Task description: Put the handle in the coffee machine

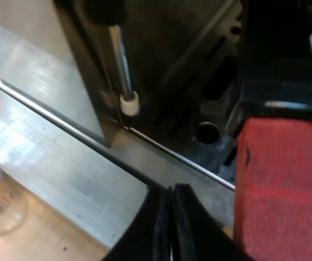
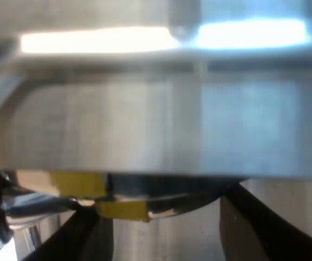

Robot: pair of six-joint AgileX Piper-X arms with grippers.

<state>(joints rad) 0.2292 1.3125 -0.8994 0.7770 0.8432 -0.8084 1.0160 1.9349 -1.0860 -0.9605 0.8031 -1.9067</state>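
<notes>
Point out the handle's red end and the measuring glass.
red end (image 1: 280, 187): left wrist view, middle of its front face
measuring glass (image 1: 2, 209): left wrist view, its rounded base

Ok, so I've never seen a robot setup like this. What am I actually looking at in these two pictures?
Both pictures come from small cameras riding on the wrists of two robot arms working at an espresso machine.

The left wrist view looks at the machine's front. You can see its steam wand and its metal base. Close by is the coffee holder's dark handle with its red end. I cannot tell whether it is locked in.

The left gripper has its two black fingers pressed together and holds nothing. A measuring glass stands on the wooden table beside the machine.

The right wrist view sits very close to a metal panel, which is probably part of the machine. The right gripper has its fingers apart.
</notes>
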